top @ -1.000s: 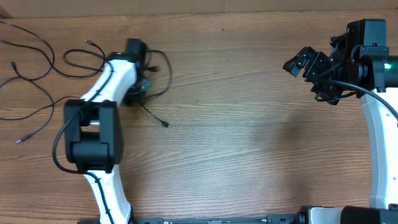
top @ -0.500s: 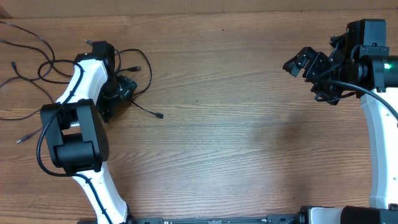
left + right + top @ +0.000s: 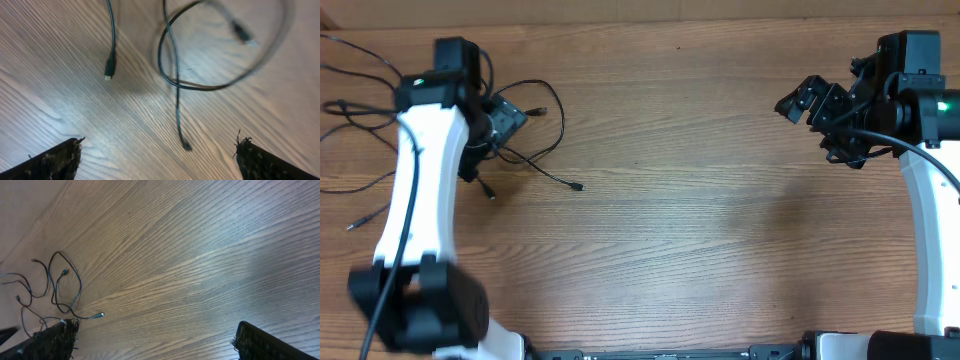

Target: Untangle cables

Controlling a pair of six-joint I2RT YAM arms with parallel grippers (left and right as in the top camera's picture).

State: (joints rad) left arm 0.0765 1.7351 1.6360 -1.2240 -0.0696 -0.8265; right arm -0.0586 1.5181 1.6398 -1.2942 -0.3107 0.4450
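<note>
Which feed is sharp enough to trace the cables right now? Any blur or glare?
Overhead: cables sharp and evenly lit, though the left arm is smeared in its lower part. Left wrist: the loop is blurred on its far side, as is its plug; the nearer plug is crisp. Right wrist: cables small but clear, pale glare on the table.

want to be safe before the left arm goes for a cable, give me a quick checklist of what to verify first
1. left gripper open, nothing between its fingers: ok
2. right gripper open, empty, at the far side of the table: ok
3. looped cable free of crossings: not ok, strands cross at the loop
4. straight cable plug tip apart from the loop: ok
5. crossing is a knot or only an overlap: cannot tell
</note>
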